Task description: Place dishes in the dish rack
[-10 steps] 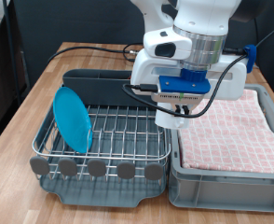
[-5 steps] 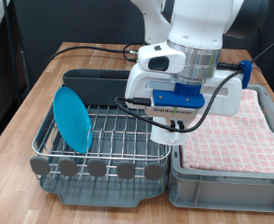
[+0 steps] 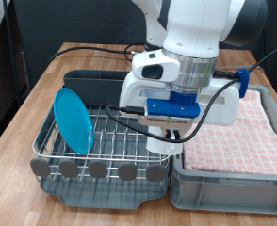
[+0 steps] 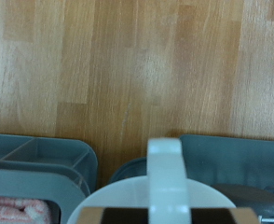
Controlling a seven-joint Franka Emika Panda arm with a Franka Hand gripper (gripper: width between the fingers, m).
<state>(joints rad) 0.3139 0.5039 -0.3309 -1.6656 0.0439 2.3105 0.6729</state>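
Note:
My gripper (image 3: 167, 135) is shut on the white cup (image 3: 160, 146) and holds it just above the wire grid at the right end of the dish rack (image 3: 110, 134) in the exterior view. The light-blue plate (image 3: 73, 120) stands on edge in the rack's left part. In the wrist view the cup's rim and handle (image 4: 165, 177) fill the bottom, over the wooden table, with grey tray edges (image 4: 44, 159) beside it. The wooden spoon is out of view.
The grey bin lined with pink checked cloth (image 3: 235, 132) sits right against the rack on the exterior view's right. Black cables (image 3: 91, 49) run across the wooden table (image 3: 35, 104) behind the rack. The rack's tall back wall (image 3: 96, 85) stands behind the grid.
The gripper with the white cup has moved down and towards the exterior view's left, from above the bin's edge to low over the rack's right end. The plate has not moved.

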